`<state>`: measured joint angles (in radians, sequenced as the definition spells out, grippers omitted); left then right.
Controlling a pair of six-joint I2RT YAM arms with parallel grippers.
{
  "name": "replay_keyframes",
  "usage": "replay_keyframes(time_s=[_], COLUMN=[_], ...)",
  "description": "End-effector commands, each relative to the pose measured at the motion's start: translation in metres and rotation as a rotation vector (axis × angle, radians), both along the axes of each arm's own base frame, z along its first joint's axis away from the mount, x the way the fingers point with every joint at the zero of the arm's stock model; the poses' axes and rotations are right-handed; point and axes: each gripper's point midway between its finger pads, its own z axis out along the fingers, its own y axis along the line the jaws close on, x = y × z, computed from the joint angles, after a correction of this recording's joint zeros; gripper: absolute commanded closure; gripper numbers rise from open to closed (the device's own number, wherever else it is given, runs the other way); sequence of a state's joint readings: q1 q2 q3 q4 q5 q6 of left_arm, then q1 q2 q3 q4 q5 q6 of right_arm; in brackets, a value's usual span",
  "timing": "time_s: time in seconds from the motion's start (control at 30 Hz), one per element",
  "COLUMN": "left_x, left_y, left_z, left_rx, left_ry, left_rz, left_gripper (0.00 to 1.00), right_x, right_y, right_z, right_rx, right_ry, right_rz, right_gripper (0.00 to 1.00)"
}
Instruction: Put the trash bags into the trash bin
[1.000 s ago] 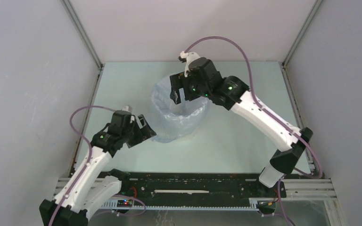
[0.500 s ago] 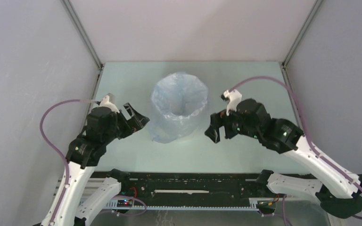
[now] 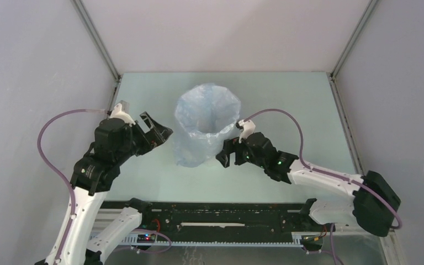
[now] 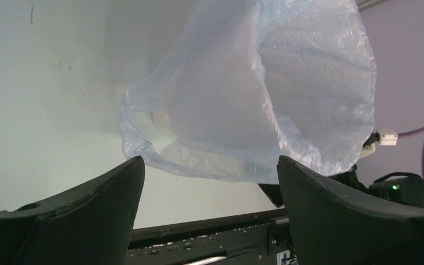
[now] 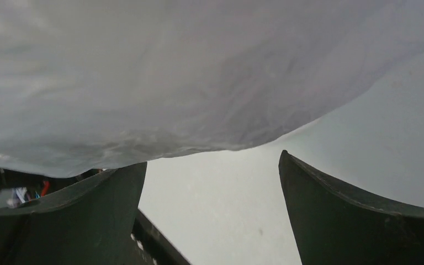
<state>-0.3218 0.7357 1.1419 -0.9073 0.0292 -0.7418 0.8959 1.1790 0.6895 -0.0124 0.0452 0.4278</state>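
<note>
The pale-blue translucent trash bag (image 3: 207, 130) stands draped over the white trash bin at the table's middle; the bin shows only faintly through the film (image 4: 199, 121), and the bag's mouth gapes open upward. Loose film hangs down the bin's near left side (image 3: 190, 157). My left gripper (image 3: 157, 132) is open and empty, just left of the bag, apart from it. My right gripper (image 3: 224, 157) is open and empty, low at the bag's near right side. The bag fills the top of the right wrist view (image 5: 171, 72) and the upper right of the left wrist view (image 4: 287, 83).
Grey enclosure walls stand close at left (image 3: 33, 83), back and right. A black rail (image 3: 226, 212) runs along the table's near edge. Purple cables loop from both arms.
My right arm has swung from above the bag's far rim down to its near right side, low by the table. My left gripper has lifted and backed slightly left, away from the bag.
</note>
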Motion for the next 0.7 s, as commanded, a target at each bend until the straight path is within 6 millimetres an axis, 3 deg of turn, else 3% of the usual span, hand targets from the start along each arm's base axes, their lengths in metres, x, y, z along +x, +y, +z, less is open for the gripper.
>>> replay_keyframes(time_s=[0.0, 0.33, 0.47, 0.67], left_x=[-0.005, -0.01, -0.011, -0.016], left_y=[0.008, 0.009, 0.007, 0.009], left_z=[0.022, 0.034, 0.034, 0.047], left_rx=[0.014, 0.045, 0.048, 0.06], left_ry=[-0.047, -0.052, -0.048, -0.086], left_rz=[0.014, -0.02, -0.037, -0.049], left_gripper=[0.05, 0.05, 0.05, 0.05], right_x=[0.041, 0.113, 0.139, 0.193], right_y=[0.036, 0.06, 0.082, 0.109], right_z=[0.038, -0.004, -0.011, -0.002], right_rx=[0.247, 0.267, 0.266, 0.332], right_ry=[-0.123, -0.104, -0.093, -0.054], right_rz=[-0.076, -0.126, -0.106, -0.166], right_gripper=[0.01, 0.02, 0.02, 0.02])
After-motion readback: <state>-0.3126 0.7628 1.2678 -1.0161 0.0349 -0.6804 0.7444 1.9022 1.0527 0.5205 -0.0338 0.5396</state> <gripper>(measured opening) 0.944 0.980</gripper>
